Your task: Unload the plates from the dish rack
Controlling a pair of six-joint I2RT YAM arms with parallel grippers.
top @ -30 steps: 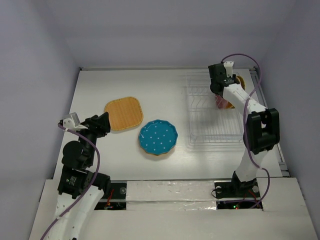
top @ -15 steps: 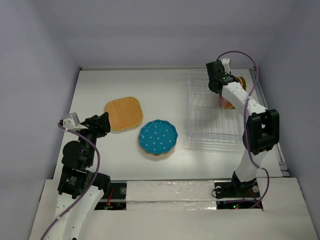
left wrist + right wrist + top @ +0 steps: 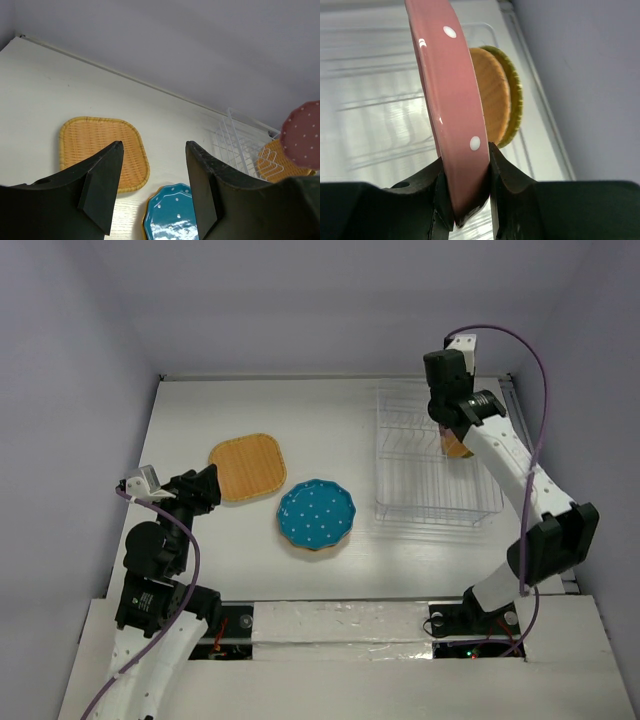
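pink plate (image 3: 451, 100) now lifted above white table (image 3: 330, 420) between lilac walls (image 3: 80, 340).

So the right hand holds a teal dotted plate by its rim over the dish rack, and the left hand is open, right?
Not teal: the right wrist view shows the right hand gripping a pink dotted plate by its rim over the dish rack. The left hand is open.

The orange woven square plate (image 3: 248, 467) lies left of the teal dotted round plate (image 3: 316, 514); the pale wire dish rack (image 3: 430, 508) sits right of both.
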